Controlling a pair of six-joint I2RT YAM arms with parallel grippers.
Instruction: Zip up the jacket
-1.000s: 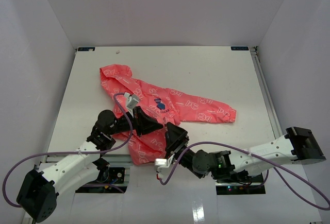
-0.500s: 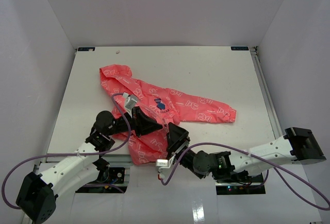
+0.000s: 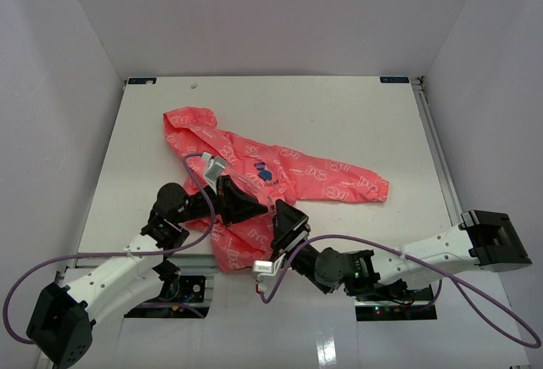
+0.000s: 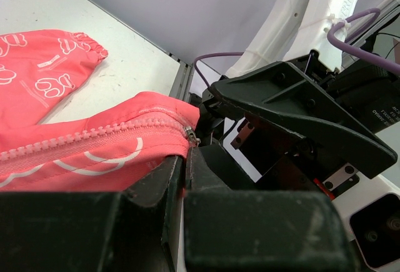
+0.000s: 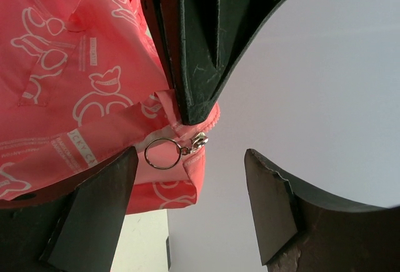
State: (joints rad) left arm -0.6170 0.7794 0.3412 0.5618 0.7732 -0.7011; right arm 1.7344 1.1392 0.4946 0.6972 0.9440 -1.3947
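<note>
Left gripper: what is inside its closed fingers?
The left gripper pinches the jacket's bottom corner beside the zipper. The zipper slider with its ring hangs just outside the tips. How far the fabric reaches inside, the fingers cover.

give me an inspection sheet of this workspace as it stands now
surface: white flat table top, arms bolted at its near edge
job's things: coral-pink thin-fabric hooded jacket with white outline print lies spread, hood far left; silver slider with round metal ring pull sits at the hem corner
clutter: nothing seen
grippers: left gripper fingers shut on the jacket hem beside the slider; right gripper fingers open either side of the ring, not touching it
cables: purple round cables trail from both arms; one loops over the jacket by the left wrist
surroundings: plain pale walls on three sides
</note>
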